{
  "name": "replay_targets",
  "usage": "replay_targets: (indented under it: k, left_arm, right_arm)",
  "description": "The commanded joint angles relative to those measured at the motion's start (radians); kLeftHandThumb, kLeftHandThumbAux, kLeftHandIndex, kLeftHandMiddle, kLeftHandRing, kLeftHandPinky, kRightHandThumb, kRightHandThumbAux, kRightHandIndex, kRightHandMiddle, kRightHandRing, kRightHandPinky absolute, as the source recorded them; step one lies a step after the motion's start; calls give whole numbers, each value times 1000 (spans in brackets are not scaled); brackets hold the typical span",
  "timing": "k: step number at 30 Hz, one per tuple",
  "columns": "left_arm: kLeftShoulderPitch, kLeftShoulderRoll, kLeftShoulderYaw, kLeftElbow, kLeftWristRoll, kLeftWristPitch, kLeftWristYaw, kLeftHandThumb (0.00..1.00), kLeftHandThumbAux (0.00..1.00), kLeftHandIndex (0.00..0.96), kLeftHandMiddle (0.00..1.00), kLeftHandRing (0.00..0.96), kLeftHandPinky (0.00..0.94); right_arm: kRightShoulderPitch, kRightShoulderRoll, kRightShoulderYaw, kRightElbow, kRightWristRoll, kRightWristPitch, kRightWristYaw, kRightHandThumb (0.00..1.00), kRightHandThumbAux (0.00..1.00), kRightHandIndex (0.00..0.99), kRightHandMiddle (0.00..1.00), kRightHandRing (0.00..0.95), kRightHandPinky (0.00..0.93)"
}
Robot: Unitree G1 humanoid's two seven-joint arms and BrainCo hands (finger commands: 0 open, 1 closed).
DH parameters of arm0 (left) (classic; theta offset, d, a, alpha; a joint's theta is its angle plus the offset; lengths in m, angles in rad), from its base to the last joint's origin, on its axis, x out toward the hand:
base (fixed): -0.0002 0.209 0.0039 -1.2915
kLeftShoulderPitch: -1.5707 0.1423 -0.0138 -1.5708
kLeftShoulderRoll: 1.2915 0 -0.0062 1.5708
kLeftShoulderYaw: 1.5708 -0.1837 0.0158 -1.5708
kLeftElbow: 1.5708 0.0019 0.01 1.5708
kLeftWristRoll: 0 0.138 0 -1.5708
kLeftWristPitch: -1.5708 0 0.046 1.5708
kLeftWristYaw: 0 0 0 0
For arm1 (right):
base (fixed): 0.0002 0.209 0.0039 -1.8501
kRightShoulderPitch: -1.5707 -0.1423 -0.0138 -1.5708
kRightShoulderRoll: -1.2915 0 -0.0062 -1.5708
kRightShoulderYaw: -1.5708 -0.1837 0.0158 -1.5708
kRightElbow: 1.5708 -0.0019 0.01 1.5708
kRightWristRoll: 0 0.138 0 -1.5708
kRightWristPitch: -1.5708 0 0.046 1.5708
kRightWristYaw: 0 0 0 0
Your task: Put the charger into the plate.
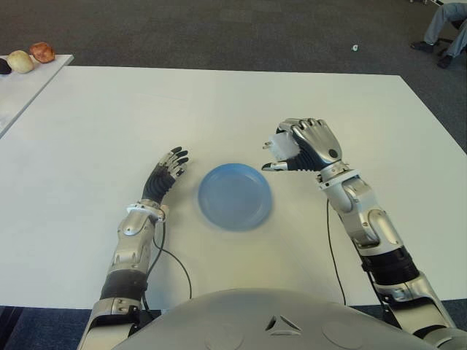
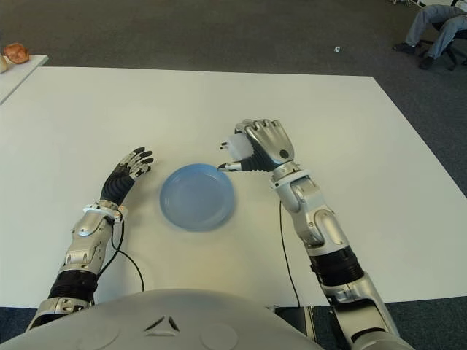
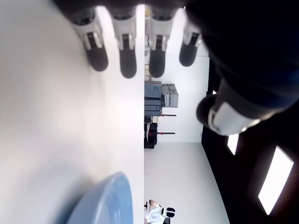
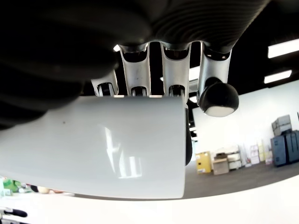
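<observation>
A round blue plate [image 1: 235,195] lies on the white table [image 1: 219,109] in front of me. My right hand [image 1: 300,146] hovers just right of the plate's far rim, its fingers curled around a white charger [image 1: 279,146]. In the right wrist view the charger [image 4: 100,144] is a smooth white block filling the palm under the fingers [image 4: 135,74]. My left hand [image 1: 168,169] shows to the left of the plate, fingers stretched out and holding nothing; its wrist view shows the fingertips [image 3: 126,58] over the table and the plate's rim [image 3: 105,198].
A second white table [image 1: 18,87] at the far left carries a few round food items [image 1: 33,57]. Dark carpet lies beyond the table's far edge. A seated person's legs [image 1: 445,29] show at the top right corner.
</observation>
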Motion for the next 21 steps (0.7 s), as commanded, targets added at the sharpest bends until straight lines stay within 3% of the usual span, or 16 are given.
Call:
replay_targets:
  k: [1,9,21]
  left_arm:
    - [9,-8,-10,26,8,13,-3,0,596,117,150,143,133]
    - [8,-11,-8,32,5,10,-8,0,592,110,152,144,131]
    - [13,-19,-8,20,2,16,-1,0,588,110,154,145,140]
  right_arm:
    - [-26,54,40,43,-12,33,12,750,707,441,896,885,864]
    - [-47,134,102,122,-25,71,10,752,706,441,891,882,864]
    - [-91,178,144,202,-32,94,-2,752,706,441,887,879,869]
